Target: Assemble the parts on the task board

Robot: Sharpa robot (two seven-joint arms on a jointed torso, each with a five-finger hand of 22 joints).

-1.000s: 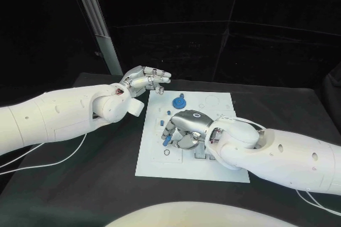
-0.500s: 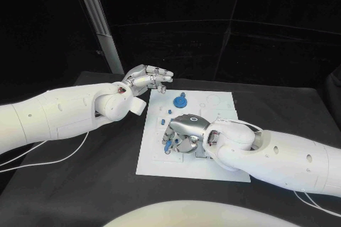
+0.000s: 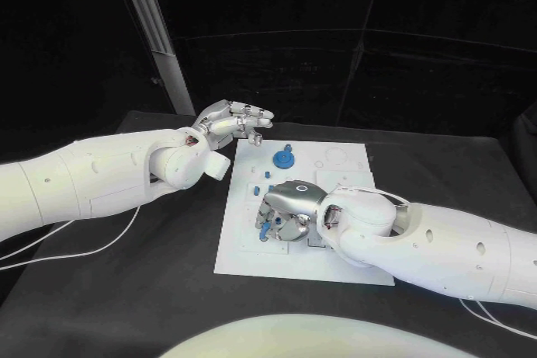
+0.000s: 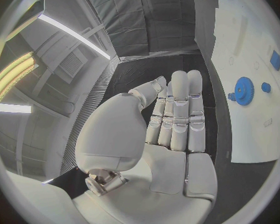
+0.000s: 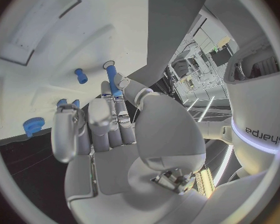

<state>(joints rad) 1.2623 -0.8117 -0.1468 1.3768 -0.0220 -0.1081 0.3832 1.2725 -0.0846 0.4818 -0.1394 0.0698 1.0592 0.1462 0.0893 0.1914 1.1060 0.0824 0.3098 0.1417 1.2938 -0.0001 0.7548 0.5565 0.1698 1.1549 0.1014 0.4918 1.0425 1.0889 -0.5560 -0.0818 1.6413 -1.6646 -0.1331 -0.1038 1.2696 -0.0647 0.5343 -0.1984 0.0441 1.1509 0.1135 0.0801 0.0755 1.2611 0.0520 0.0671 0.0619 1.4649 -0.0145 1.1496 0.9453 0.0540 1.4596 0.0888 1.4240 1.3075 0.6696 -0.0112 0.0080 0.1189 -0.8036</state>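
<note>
Blue peg (image 5: 112, 80) pinched in right robot hand (image 3: 289, 210) over task board (image 3: 342, 269)

A robotics lab as I see it, black table (image 3: 134, 296) ringed by dark curtains (image 3: 369, 71), ceiling strip lights (image 4: 71, 32) overhead

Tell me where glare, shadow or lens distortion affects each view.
Head view: the right hand catches bright highlights and shades the task board beneath it. Left wrist view: fisheye bends the board's edge, and ceiling lights glare. Right wrist view: the fingers cast soft shadows on the board, whose edge curves.
</note>
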